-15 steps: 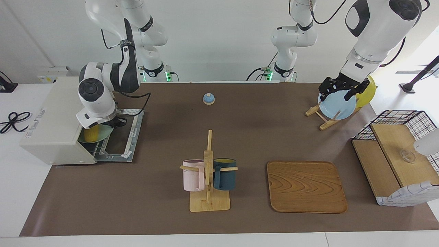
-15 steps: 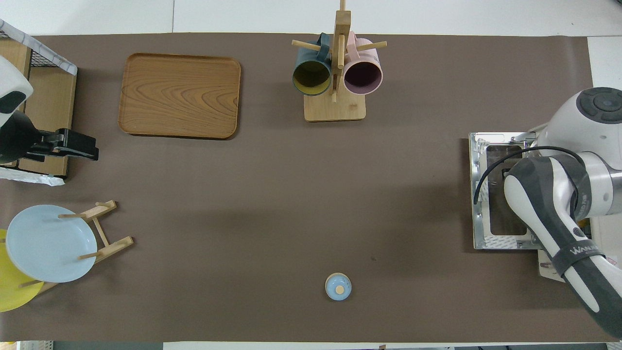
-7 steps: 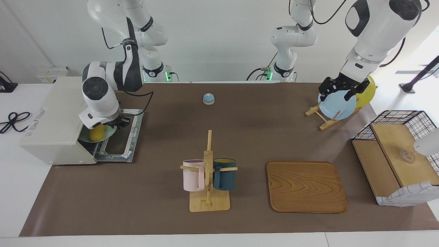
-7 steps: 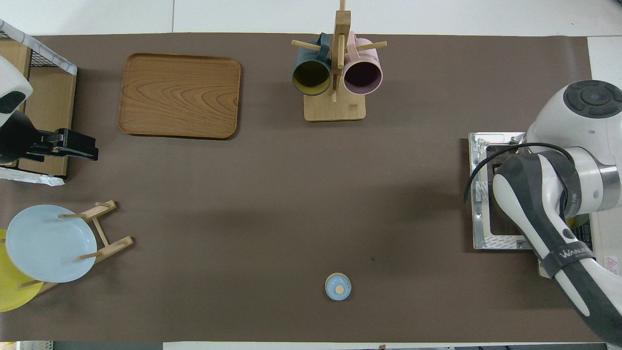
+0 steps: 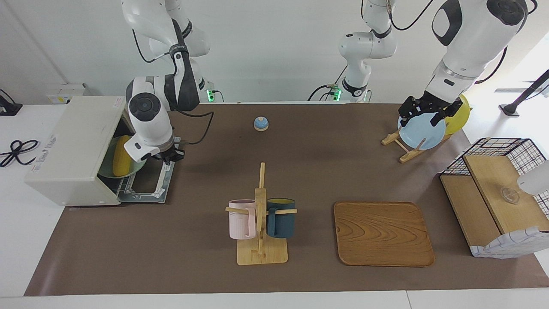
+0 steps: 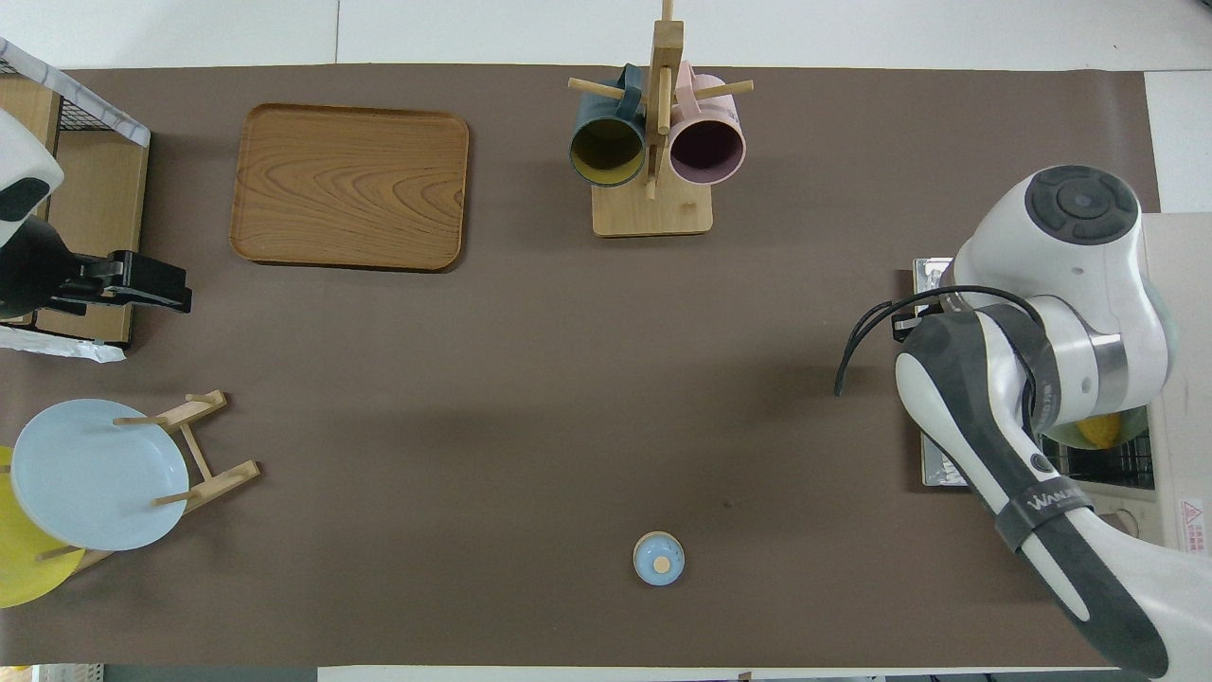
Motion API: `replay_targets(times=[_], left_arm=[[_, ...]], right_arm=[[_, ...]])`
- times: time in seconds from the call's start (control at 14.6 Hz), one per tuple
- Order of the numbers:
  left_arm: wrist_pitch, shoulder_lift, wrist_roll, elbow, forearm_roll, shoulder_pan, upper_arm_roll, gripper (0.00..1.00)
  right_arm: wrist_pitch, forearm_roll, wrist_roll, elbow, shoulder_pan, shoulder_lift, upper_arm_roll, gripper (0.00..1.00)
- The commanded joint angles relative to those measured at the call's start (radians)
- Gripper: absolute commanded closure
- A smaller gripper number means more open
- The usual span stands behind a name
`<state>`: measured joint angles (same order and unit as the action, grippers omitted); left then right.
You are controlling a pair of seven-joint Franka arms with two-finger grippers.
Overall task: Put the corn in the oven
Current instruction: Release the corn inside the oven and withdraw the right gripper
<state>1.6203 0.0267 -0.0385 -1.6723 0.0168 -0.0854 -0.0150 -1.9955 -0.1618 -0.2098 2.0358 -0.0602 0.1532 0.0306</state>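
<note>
The cream-white oven [image 5: 73,141] stands at the right arm's end of the table with its door [image 5: 150,189] dropped open. Inside it the yellow corn [image 5: 121,161] lies on a pale green plate [image 5: 134,168] on the rack. In the overhead view only a tip of the corn [image 6: 1098,431] shows under the arm. My right gripper [image 5: 169,155] hangs shut and empty over the open door, apart from the plate. My left gripper [image 5: 424,112] waits open in the air by the plate rack, holding nothing.
A small blue bell [image 5: 260,123] sits near the robots. A mug rack [image 5: 260,223] with two mugs and a wooden tray [image 5: 383,234] lie farther out. A rack with a blue plate [image 5: 421,134] and a wire basket shelf [image 5: 497,201] stand at the left arm's end.
My right gripper has drawn back out of the oven mouth to over the door and has shut. The plate with the corn now lies a little farther out. The left arm has not moved.
</note>
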Motion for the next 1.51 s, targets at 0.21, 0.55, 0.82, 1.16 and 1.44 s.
replay_targets(times=[0.21, 0.55, 0.82, 1.16, 1.44], left_arm=[[0.006, 0.019, 0.002, -0.018, -0.009, 0.006, -0.003, 0.00], [0.006, 0.019, 0.002, -0.018, -0.009, 0.007, -0.003, 0.00], [0.006, 0.019, 0.002, -0.018, -0.009, 0.007, -0.003, 0.00], [0.006, 0.019, 0.002, -0.018, -0.009, 0.007, -0.002, 0.00], [0.006, 0.019, 0.002, -0.018, -0.009, 0.007, -0.003, 0.00]], right_arm=[[-0.131, 0.031, -0.014, 0.127, 0.017, -0.007, 0.005, 1.00], [-0.195, 0.054, 0.001, 0.179, 0.029, -0.015, 0.003, 1.00], [-0.209, 0.054, 0.027, 0.185, 0.049, -0.017, 0.003, 1.00], [0.083, -0.089, 0.027, -0.017, 0.034, -0.006, 0.000, 1.00], [0.146, -0.148, 0.260, -0.052, 0.146, -0.057, -0.029, 1.00]])
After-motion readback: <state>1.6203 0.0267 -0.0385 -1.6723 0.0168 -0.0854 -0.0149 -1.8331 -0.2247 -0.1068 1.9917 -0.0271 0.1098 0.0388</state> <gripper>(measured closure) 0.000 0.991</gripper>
